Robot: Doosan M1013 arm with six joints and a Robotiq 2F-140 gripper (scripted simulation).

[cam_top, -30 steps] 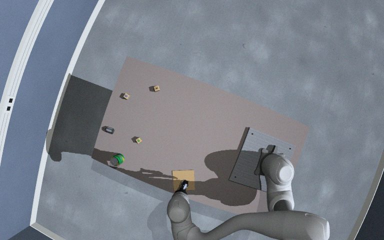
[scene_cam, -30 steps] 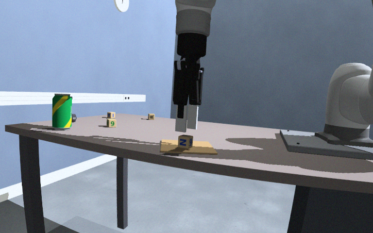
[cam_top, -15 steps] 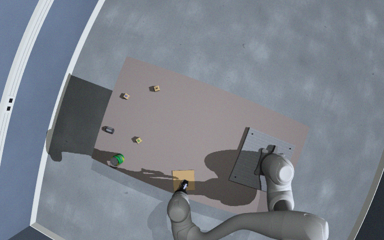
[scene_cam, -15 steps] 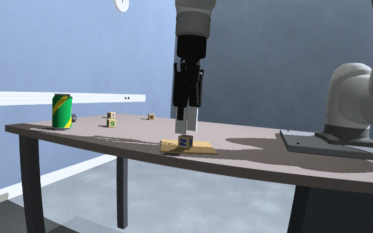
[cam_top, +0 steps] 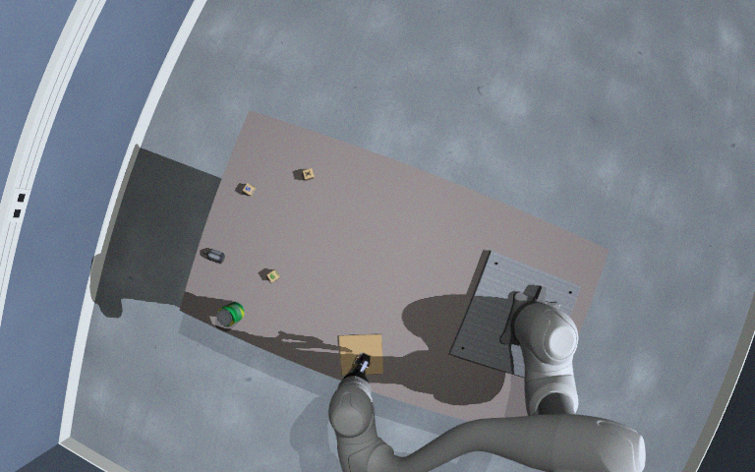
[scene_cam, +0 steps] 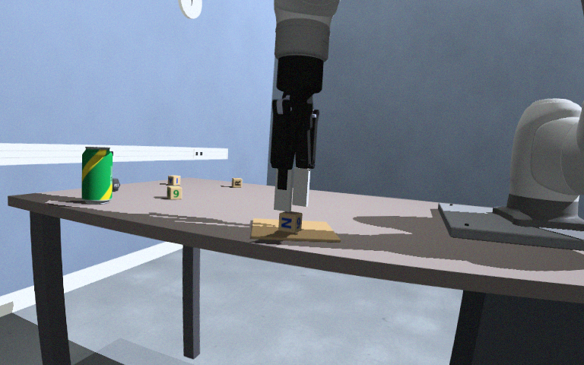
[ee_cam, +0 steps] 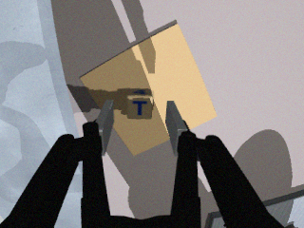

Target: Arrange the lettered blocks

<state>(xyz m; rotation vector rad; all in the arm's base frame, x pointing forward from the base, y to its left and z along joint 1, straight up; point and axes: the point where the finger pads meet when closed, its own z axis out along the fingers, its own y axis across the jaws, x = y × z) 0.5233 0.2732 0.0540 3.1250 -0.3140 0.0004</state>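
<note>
Wrist view: open pincer [ee_cam: 139,128] just above T block [ee_cam: 140,108] on mat [ee_cam: 184,83].

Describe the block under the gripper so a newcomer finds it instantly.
Find the tan mat at the table's near edge, beside the arm's grey base plate. One small wooden block sits on it, just below the open gripper. It is the only block on the mat, showing a blue T on top and N on its side.
</note>
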